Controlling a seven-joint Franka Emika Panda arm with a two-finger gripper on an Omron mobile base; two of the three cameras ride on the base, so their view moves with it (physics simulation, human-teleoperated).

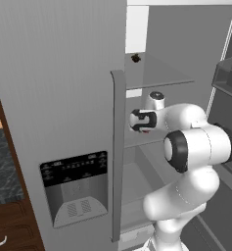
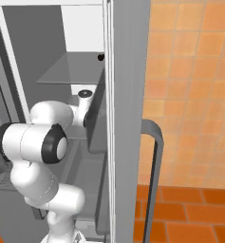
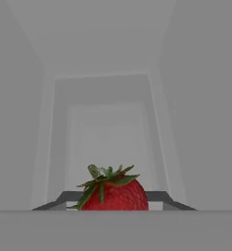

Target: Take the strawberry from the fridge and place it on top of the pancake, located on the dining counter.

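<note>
From the left base view, I am reaching my arm into the open fridge, past one small blackish item sitting on the upper shelf. In the hand view, one strawberry is sitting just ahead of my claw; I cannot tell my claw's state.

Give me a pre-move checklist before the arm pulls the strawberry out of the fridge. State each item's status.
1. Fridge door open, arm reaching inside: ok.
2. Strawberry centred low in the hand view, straight ahead of the gripper: ok.
3. Jaws actually clamped on the berry: cannot tell; the fingertips are visible on either side of it, but whether they grip it is unclear.
4. Berry upright, green leaves on top: ok.
5. Small dark item on the upper shelf, apart from the arm: ok.
6. Retreat path past the closed left door's handle: cannot tell.
</note>
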